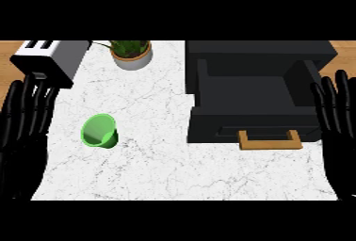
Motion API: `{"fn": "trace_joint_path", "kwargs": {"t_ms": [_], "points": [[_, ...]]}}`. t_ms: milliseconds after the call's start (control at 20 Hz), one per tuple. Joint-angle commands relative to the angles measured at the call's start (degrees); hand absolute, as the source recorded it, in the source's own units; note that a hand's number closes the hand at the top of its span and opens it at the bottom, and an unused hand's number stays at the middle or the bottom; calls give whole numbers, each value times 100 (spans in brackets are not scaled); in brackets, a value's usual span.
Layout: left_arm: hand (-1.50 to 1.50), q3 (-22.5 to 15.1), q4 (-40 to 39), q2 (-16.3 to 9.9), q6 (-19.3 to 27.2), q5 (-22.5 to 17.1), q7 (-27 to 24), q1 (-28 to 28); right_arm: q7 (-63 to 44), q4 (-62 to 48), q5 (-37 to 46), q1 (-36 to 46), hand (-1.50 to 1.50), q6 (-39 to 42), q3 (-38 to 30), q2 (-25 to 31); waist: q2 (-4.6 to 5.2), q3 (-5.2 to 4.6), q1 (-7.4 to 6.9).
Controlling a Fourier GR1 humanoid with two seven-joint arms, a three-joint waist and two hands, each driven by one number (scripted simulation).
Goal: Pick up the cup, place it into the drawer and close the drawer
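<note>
While both hands rest at the side edges of the head view, the green cup (99, 131) stands upright on the white marble bench (160, 160), its open mouth turned up and toward the viewer. It sits on the left half of the bench, well apart from the drawer (250, 101) and touched by nothing. No writing or label can be read on any item.

The left hand (24, 122) shows at the left edge, its fingers (35, 101) straight, spread and pointing up the view; the cup lies just to the right of them, lower than their tips, with bare marble between. The right hand (337, 127) shows at the right edge in the same pose, fingers (334, 94) straight and spread, holding nothing, and the cup is far across the bench from it.

The dark drawer stands pulled open on the right, its interior visible, with a wooden handle (271, 140) on its front. A toaster (49, 59) stands at the far left corner, and a potted plant (131, 54) stands just beside it.
</note>
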State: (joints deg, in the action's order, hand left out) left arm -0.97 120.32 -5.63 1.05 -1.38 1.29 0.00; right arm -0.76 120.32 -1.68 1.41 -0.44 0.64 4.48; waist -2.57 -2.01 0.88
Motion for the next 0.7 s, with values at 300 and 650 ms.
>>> {"fn": "trace_joint_path", "kwargs": {"t_ms": [300, 650], "points": [[-150, -72, -806, 550, 2257, 715, 21, -444, -566, 137, -454, -84, -150, 402, 287, 76, 272, 192, -26], [-150, -254, -1917, 560, 2911, 602, -290, -1293, -573, -44, -477, 68, -150, 387, 120, 23, 258, 200, -65]]}}
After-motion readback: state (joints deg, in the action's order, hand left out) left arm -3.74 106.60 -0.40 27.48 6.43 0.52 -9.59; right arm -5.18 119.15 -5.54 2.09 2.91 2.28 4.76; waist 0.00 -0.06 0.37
